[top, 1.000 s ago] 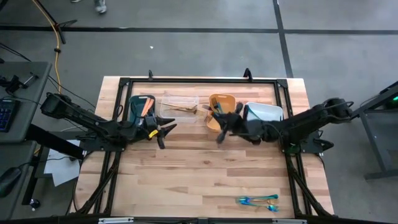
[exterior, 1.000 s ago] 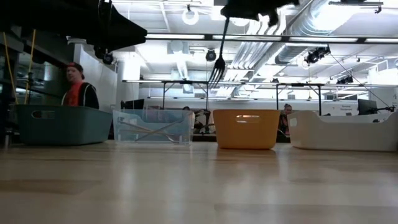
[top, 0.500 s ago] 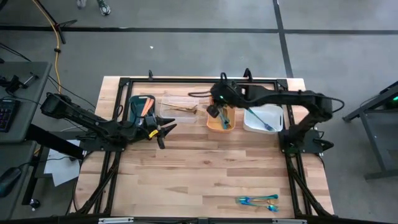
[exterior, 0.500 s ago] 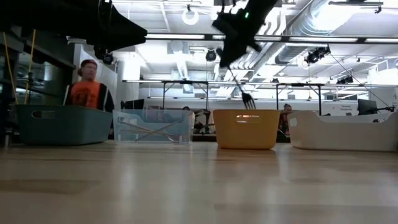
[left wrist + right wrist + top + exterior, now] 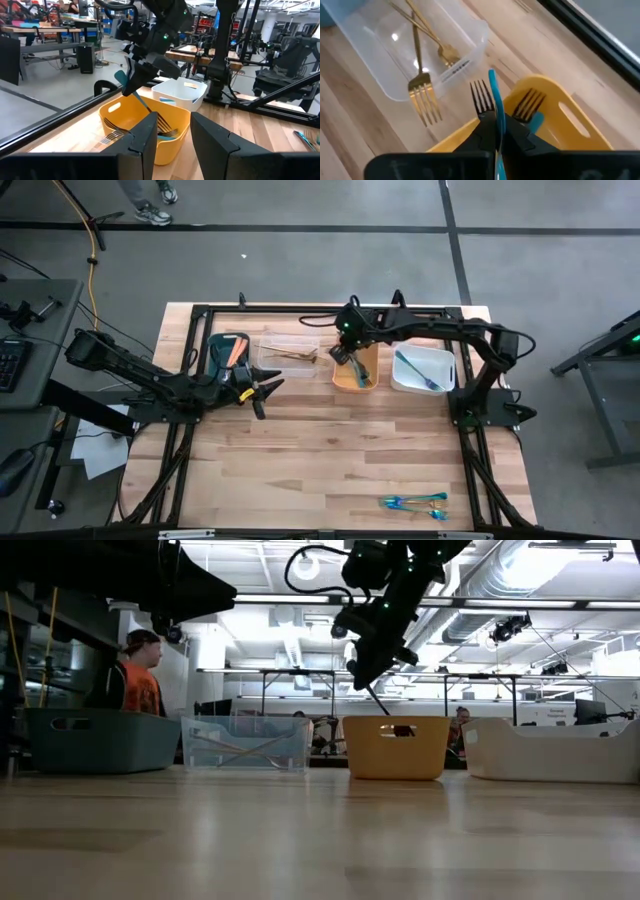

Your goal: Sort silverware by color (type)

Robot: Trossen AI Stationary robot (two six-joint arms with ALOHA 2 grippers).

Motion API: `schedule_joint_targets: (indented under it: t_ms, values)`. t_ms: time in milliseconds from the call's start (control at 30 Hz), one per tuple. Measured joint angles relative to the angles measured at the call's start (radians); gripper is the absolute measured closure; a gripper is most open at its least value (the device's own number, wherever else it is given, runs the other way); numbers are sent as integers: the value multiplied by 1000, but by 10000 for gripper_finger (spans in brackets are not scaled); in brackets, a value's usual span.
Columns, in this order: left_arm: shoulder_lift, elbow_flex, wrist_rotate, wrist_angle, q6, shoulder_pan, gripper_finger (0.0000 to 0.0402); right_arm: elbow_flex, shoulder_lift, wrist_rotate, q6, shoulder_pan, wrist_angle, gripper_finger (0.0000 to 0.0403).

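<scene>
OK, right gripper [image 5: 343, 356] is at upper centre of the high view, over the yellow-orange plastic bin [image 5: 366, 381], fingers clamped on a teal-handled dark-tined fork [image 5: 134, 93] whose tines dip into the bin. Other dark forks [image 5: 169, 133] already lie inside. Clear plastic bin [image 5: 271, 345] just left of it holds gold forks [image 5: 421, 89]. White bin [image 5: 440, 369] on the right has a teal utensil [image 5: 412, 371]. Dark teal bin [image 5: 212, 350] at far left has a salmon-orange piece [image 5: 236, 350]. Left gripper [image 5: 263, 394] waits by that bin, fingers spread, nothing held. Loose teal utensils [image 5: 413, 502] lie at lower right of the wooden table [image 5: 320, 450], well apart from the bins. Person in orange [image 5: 134, 675] bkgd in low view.
</scene>
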Motion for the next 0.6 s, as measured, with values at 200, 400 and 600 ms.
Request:
schedule_joint_targets:
  t_ms: [200,400,600]
  values:
    - [0,0,0,0,0,0,291,0,0,-25,64,-19,-54,395]
    - [0,0,0,0,0,0,291,0,0,-40,78,-23,-57,392]
    - [0,0,0,0,0,0,291,0,0,-40,75,-23,-55,391]
